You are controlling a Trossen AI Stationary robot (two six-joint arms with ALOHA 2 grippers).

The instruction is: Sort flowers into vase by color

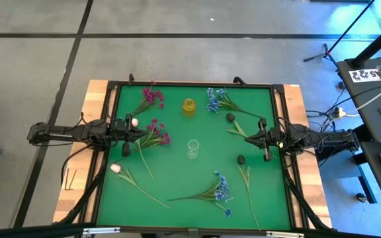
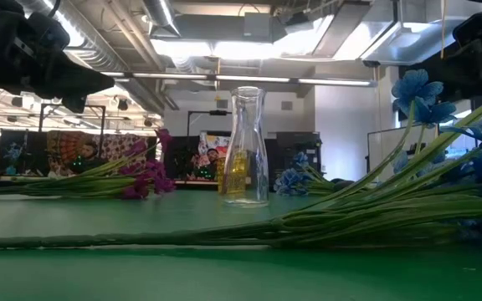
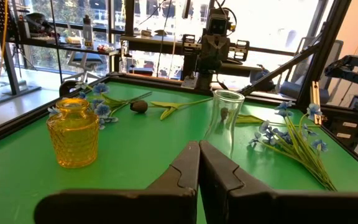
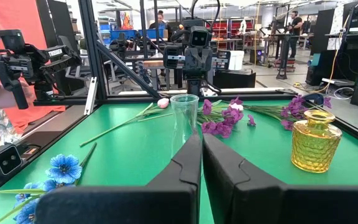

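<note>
A clear glass vase stands mid-table, and a yellow glass vase stands behind it toward the far edge. Magenta flowers lie at far left and left of centre. Blue sprays lie at far right and near the front. A pink tulip lies at near left. Dark buds lie on the right. My left gripper is shut beside the magenta cluster, holding nothing. My right gripper is shut and empty.
A raised black frame edges the green mat, with wooden table margins outside it. Flower stems lie flat across the near part of the mat. Bare green mat shows between the two vases and the grippers.
</note>
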